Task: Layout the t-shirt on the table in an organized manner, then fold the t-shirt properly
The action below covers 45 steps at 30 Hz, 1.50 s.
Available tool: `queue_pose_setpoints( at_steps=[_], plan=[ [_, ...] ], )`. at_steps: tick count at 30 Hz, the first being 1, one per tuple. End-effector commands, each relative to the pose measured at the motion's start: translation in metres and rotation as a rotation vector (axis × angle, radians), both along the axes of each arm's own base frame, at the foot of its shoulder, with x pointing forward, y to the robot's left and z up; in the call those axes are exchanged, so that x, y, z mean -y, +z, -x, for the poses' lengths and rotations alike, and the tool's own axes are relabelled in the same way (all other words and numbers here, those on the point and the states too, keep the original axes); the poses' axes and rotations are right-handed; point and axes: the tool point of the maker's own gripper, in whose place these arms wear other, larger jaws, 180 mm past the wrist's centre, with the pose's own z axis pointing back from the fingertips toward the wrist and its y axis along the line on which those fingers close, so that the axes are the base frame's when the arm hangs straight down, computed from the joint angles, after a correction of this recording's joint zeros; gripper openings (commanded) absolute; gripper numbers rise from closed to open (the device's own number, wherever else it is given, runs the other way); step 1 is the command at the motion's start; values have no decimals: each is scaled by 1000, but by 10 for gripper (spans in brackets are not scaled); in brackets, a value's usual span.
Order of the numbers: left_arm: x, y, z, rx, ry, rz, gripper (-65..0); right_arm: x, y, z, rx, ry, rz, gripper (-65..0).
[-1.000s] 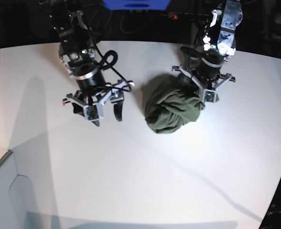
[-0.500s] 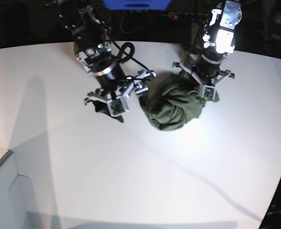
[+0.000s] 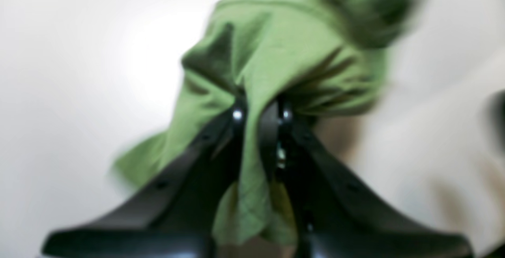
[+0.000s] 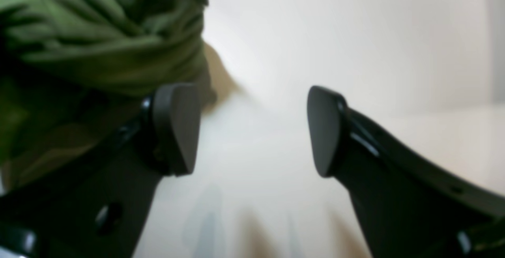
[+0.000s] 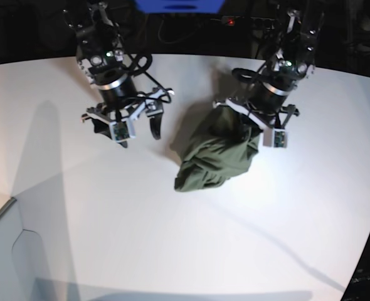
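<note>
The soft, light shirt (image 5: 213, 153) lies bunched near the table's (image 5: 172, 238) far edge, pinched by the left gripper (image 3: 260, 116); the right gripper (image 4: 252, 131) gapes empty beside it, best taking a hem.

1. Dark, unlit room behind the far edge of the work surface; details mostly lost in shadow.
2. Blue panel (image 5: 179, 5) at top centre, cut off by the frame.
3. Small red light (image 5: 231, 22) just right of it, among black cables (image 5: 191, 28).
4. Bright glare on the white surface near the middle right, long soft shadows (image 5: 44, 144) stretching left.
5. Pale grey object (image 5: 9, 263) at the lower left corner, unclear.
</note>
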Motion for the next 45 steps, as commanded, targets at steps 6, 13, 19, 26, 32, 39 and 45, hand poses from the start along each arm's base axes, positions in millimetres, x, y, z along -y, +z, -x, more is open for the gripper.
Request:
queue_pose_setpoints(
  at_steps=[6, 13, 19, 26, 32, 39, 45],
  plan=[
    [68, 68, -20, 121, -164, 261, -647, 20, 7, -1, 32, -50, 7, -219],
    [120, 117, -26, 138, -224, 546, -647, 43, 3, 1, 20, -105, 29, -220],
    [101, 59, -41, -15, -67, 609, -647, 45, 0, 4, 11, -114, 29, -220],
    [26, -68, -28, -309, 229, 586, -647, 44, -1, 4, 8, -114, 26, -220],
    [13, -81, -20, -336, 244, 551, -647, 30, 5, -3, 26, -113, -12, -220],
    [-3, -82, -22, -327, 245, 510, -647, -21, 23, -17, 76, 10, -58, -218],
    [-24, -83, -23, -319, 250, 463, -647, -47, 14, -28, 61, 70, -63, -218]
  ],
)
